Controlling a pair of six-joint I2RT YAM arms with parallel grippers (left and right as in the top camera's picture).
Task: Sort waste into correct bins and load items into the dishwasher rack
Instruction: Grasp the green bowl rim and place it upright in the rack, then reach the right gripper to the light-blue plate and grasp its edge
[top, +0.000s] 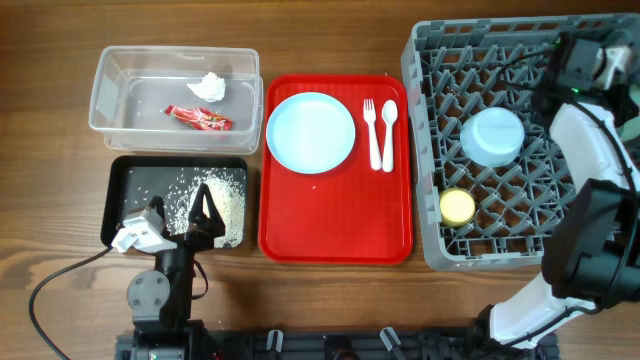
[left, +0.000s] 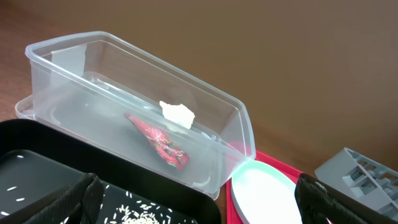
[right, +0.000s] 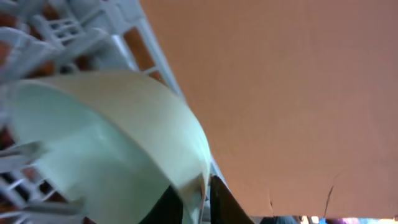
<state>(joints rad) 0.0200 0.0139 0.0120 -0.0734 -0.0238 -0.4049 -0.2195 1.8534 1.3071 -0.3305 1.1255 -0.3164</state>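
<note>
My left gripper (top: 180, 213) is open and empty, well above the black tray (top: 125, 175) that holds the loose rice scraps (top: 225, 195). The clear tub (top: 110, 70) holds the white tissue (top: 209, 87) and the red wrapper (top: 200, 118). They also show in the left wrist view: tissue (left: 177, 114), wrapper (left: 158, 140). The light blue plate (top: 311, 131), fork (top: 371, 130) and spoon (top: 388, 130) lie on the red tray. The grey rack (top: 430, 60) holds the light blue bowl (top: 492, 135) and the yellow cup (top: 457, 206). My right gripper (right: 200, 198) is shut on the pale green bowl's (right: 112, 143) rim, over the rack's far right.
The flat red serving tray (top: 335, 225) lies between the bins and the rack. My right arm (top: 585, 140) reaches over the rack's right side. The left arm's base and cable sit at the front left table edge.
</note>
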